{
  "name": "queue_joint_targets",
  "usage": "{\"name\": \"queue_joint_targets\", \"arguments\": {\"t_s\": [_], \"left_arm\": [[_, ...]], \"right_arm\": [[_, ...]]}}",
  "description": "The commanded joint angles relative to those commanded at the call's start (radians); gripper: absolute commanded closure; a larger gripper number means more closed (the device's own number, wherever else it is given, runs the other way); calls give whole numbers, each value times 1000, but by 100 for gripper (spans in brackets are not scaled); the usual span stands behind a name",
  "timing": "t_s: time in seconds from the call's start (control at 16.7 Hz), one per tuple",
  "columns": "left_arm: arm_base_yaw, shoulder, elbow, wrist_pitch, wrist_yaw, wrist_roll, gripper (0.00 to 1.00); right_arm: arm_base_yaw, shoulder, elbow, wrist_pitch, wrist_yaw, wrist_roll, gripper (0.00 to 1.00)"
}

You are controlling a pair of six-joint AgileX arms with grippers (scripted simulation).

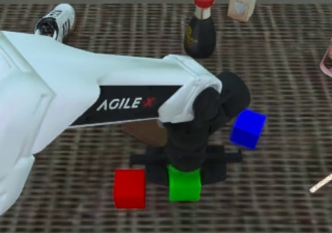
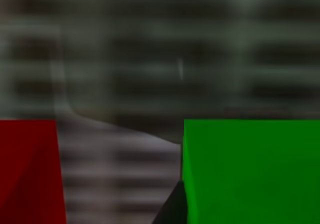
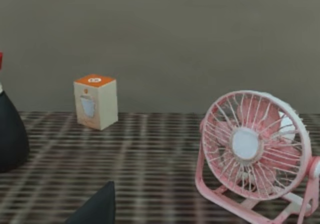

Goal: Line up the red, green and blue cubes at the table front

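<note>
Left gripper [image 1: 184, 172] over plain green cube [image 1: 184, 187], beside red cube [image 1: 129, 188].

Dark bottle [image 1: 200, 29] with round red cap, upright at the far edge. Just right of the bottle, a small orange-topped carton [image 1: 243, 2]. Well left of the bottle, a sneaker [image 1: 56, 21]. Far right of the bottle, a pink desk fan [image 3: 252, 151], upright on its stand.

You have three cubes: one red cube [image 1: 129, 188], one green cube [image 1: 184, 184], one blue cube [image 1: 248, 128]; one bottle [image 1: 200, 30], one carton [image 1: 243, 1], one shoe [image 1: 56, 21], one fan [image 3: 252, 149].
</note>
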State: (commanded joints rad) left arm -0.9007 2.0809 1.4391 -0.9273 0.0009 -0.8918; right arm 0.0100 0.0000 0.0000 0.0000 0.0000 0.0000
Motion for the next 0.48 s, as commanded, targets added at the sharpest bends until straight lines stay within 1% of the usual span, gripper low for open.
{"name": "queue_joint_targets", "arguments": {"t_s": [0.24,0.3,0.48], "left_arm": [[0,0,0,0,0,0,2],[0,0,0,0,0,0,0],[0,0,0,0,0,0,0]], "right_arm": [[0,0,0,0,0,0,0],[0,0,0,0,0,0,0],[0,0,0,0,0,0,0]]}}
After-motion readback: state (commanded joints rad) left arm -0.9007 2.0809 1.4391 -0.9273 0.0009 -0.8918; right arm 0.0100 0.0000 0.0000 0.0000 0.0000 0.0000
